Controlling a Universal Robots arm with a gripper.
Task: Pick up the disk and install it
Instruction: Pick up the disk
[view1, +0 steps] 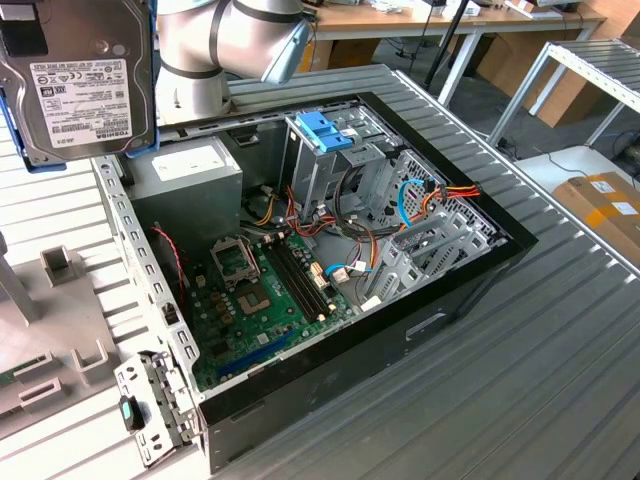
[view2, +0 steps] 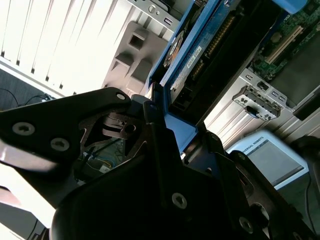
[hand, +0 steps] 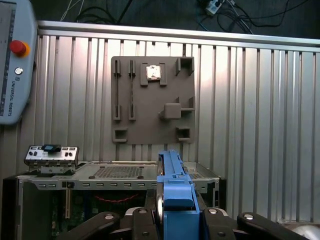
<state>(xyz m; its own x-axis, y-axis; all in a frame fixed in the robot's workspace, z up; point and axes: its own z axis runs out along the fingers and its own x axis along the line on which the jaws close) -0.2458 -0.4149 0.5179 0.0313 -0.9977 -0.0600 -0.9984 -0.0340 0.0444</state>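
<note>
The disk (view1: 75, 80), a grey metal hard drive in a light-blue carrier frame, hangs in the air above the case's back corner at the exterior view's left, label side to that camera. In the first wrist view the disk (hand: 175, 192) shows edge-on, with my gripper (hand: 176, 222) shut on it, one black finger (hand: 145, 220) on each side. In the second wrist view the disk (view2: 200, 55) sticks out from the gripper (view2: 180, 135) over the table. The metal drive cage with its blue latch (view1: 325, 130) stands inside the open computer case (view1: 470, 270), apart from the disk.
The case holds a motherboard (view1: 265, 290), loose cables (view1: 420, 195) and a power supply (view1: 185, 180). A grey fixture plate (hand: 150, 100) lies on the ribbed table beside the case. A teach pendant (hand: 15, 60) lies beside it. A detached bracket (view1: 150, 405) rests by the case's near corner.
</note>
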